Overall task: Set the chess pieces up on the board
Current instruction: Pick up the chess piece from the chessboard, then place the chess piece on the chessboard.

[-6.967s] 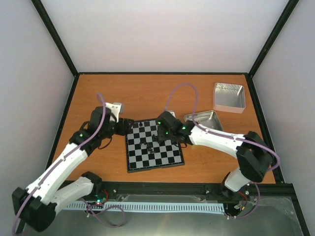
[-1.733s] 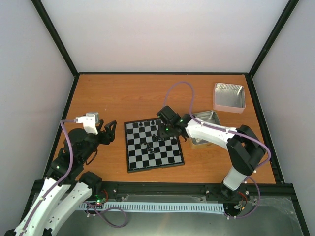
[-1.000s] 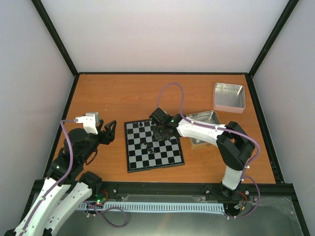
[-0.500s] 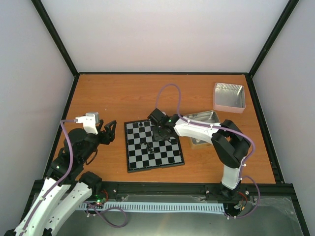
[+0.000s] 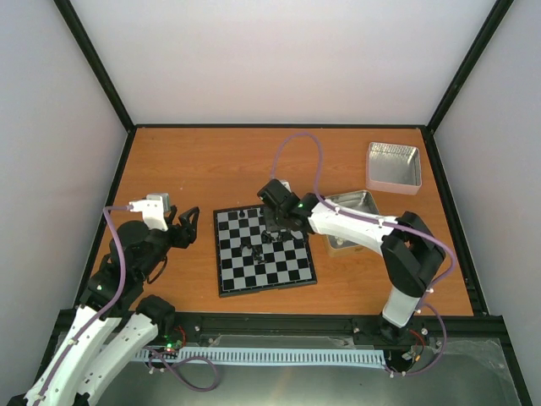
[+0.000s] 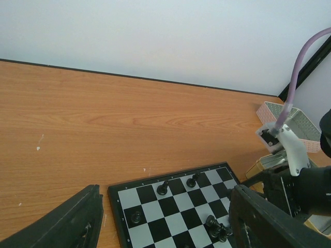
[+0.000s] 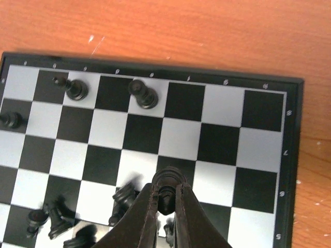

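From above, the board [image 5: 266,251] lies on the desk [image 5: 211,161] between the two arms. The right gripper [image 5: 275,223] reaches over its far right part, where several chess pieces [image 5: 254,248] are gathered. The left gripper [image 5: 188,225] hangs over bare desk just left of the board, its jaws apart with nothing between them. One metal tin [image 5: 394,165] sits in the far right corner; a second tin [image 5: 355,203] lies beside the board, partly under the right arm.

The left wrist camera shows two dark fingers [image 6: 72,222] spread wide at the bottom corners. Beyond them is the board's far edge, with three pieces upright and a few bunched to the right.

In the right wrist camera the jaws are clamped together on one black piece [image 7: 166,187] over the board. Two pieces stand on the far row, one at the left edge, and several lie toppled at lower left.
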### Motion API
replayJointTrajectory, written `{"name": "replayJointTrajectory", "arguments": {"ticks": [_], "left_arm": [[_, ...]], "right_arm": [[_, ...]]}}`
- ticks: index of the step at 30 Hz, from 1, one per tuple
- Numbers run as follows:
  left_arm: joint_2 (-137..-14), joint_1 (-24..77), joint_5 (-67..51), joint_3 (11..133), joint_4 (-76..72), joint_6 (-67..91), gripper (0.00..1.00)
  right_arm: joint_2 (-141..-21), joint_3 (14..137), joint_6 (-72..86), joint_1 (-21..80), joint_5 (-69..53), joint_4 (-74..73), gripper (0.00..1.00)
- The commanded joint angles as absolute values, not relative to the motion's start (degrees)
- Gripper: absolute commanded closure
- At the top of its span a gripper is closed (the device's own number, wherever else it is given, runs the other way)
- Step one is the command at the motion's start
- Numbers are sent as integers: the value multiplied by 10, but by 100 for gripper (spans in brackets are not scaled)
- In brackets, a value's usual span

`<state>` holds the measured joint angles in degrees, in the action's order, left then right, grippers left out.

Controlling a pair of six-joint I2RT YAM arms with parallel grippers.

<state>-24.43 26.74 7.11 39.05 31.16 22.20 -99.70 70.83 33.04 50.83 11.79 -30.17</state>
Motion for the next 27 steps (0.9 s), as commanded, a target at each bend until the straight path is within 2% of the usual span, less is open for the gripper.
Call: {"name": "replayJointTrajectory", "arguments": {"ticks": [1,13,21,27], "left_arm": [[-239,271,76,393,310,229,32],[-238,271,77,393,311,229,32],[-240,271,77,393,311,229,32],[-239,271,78,392,311,229,32]], "right_arm": [[-988,704,342,490,157,-292,92],[-1036,755,335,427,147,-350,92],[-1067,775,314,418,105,-367,92],[-1086,775,307,418,87,-389,88]]}}
